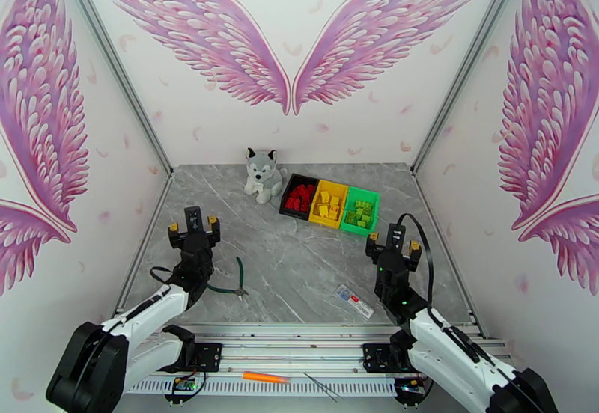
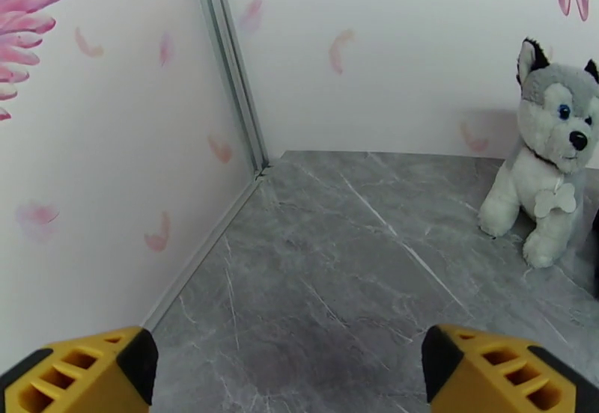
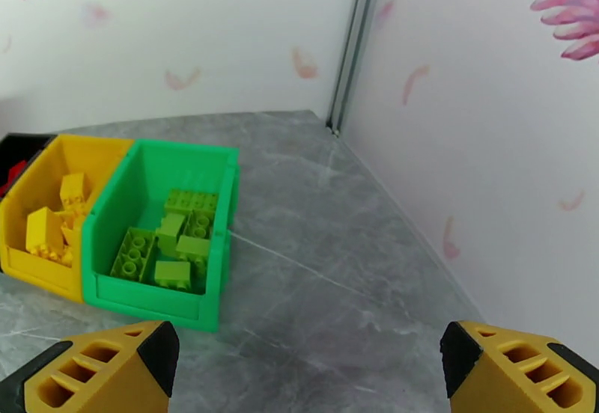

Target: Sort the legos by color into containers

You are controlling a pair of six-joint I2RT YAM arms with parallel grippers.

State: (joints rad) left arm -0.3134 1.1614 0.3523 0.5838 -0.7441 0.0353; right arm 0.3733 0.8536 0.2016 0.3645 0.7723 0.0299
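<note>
Three containers stand in a row at the back of the table: a black bin (image 1: 285, 203), a yellow bin (image 1: 338, 203) and a green bin (image 1: 374, 209). Red legos (image 1: 301, 197) fill the black one, yellow legos (image 1: 328, 204) lie in the yellow one, light green legos (image 1: 360, 213) in the green one. The right wrist view shows the green bin (image 3: 120, 205) with green bricks (image 3: 171, 242) and the yellow bin (image 3: 34, 175) beside it. My left gripper (image 1: 194, 227) is open over the left side of the table, far from the bins. My right gripper (image 1: 393, 242) is open just in front of the green bin. Both hold nothing.
A plush husky (image 1: 263, 175) sits left of the black bin. Green-handled pliers (image 1: 236, 280) lie near the left arm. A small white packet (image 1: 354, 301) lies near the right arm. An orange tool (image 1: 265, 377) rests on the front rail. Walls close in three sides.
</note>
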